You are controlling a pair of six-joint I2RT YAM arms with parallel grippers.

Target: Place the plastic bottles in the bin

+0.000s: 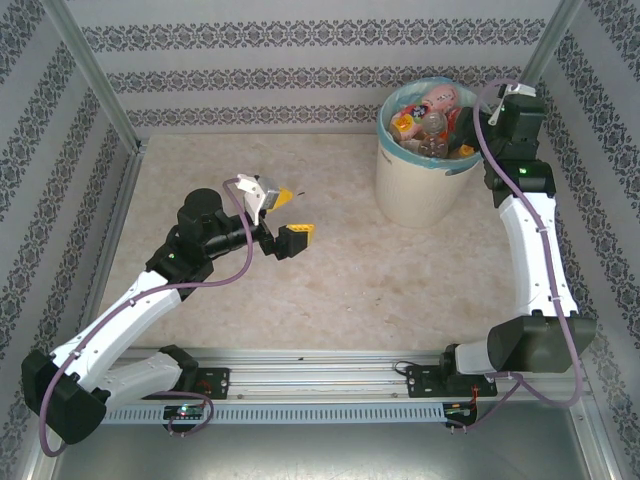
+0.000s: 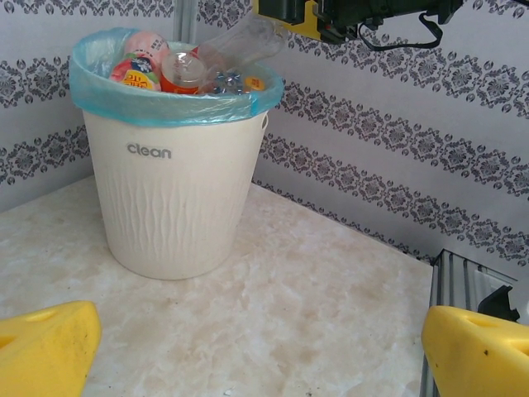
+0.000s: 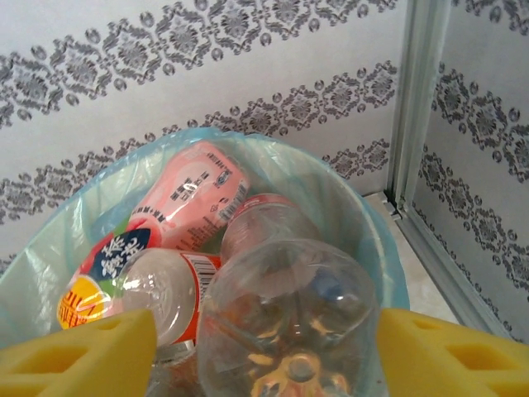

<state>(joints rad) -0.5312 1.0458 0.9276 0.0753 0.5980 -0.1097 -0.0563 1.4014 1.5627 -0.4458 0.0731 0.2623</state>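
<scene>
The plastic bottles lie heaped inside the bin, which stands on the marble-patterned table toward its far right corner, close to the patterned back wall. Starting at the left of the overhead view, the left gripper hovers over the middle of the table, well apart from the bin, its yellow fingers spread wide with nothing between them. Its wrist camera looks across the bare tabletop at the cream bin, marked "clean", with the teal bag folded over the rim and bottles piled up to the brim. Further right, the right gripper hangs over the bin's right edge. In the right wrist view a clear bottle sits base-up between its yellow fingers, above the others; the jaws stand partly apart, and I cannot tell whether they grip it or have let go. A pink-labelled bottle lies behind it against the bag.
</scene>
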